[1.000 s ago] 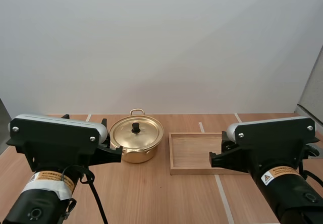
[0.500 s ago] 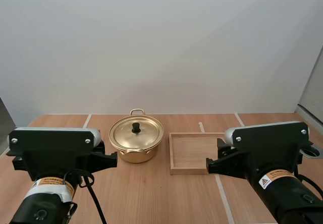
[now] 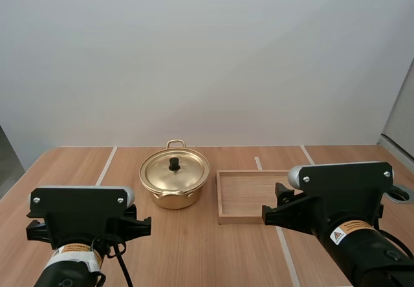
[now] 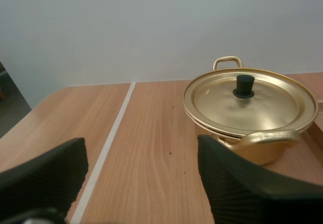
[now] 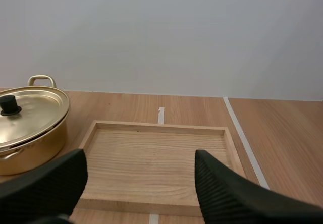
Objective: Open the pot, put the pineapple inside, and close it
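One gold pot [image 3: 174, 189] sits on the desk [image 3: 194, 248] toward its far edge, about midway across, lid [image 3: 184, 172] on, black knob [image 3: 174, 163] up. Wooden tray [image 3: 222, 200] is just beside it, toward the right edge. Left claw [image 4: 140, 158] faces the pot and right claw [image 5: 139, 163] faces the tray, both by the near edge, fingers spread, gripping nothing.

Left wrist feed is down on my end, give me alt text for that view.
A gold pot with its lid on, black knob upright, sits on a wooden table. The left gripper is open in front of it, holding nothing. A white line runs along the table beside the pot.
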`<state>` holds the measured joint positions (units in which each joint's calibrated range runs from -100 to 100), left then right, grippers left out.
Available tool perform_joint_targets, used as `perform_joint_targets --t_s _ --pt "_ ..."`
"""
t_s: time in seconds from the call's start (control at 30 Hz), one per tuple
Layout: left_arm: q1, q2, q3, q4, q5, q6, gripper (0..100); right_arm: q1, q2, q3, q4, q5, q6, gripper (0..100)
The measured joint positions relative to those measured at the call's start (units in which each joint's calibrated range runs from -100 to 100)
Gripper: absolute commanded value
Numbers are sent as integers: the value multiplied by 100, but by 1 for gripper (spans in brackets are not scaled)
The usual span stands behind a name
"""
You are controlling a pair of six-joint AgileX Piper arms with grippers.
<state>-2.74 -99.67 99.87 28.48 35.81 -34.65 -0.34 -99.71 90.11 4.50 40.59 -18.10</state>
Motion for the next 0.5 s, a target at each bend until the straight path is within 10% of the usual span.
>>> perform_joint_targets --t_s 0.33,0.5 --pt "0 0 0 -191 -84 58 100 0 0 0 171 0 0 99" --pt "0 0 0 -964 -249 663 100 0 0 0 204 0 0 6"
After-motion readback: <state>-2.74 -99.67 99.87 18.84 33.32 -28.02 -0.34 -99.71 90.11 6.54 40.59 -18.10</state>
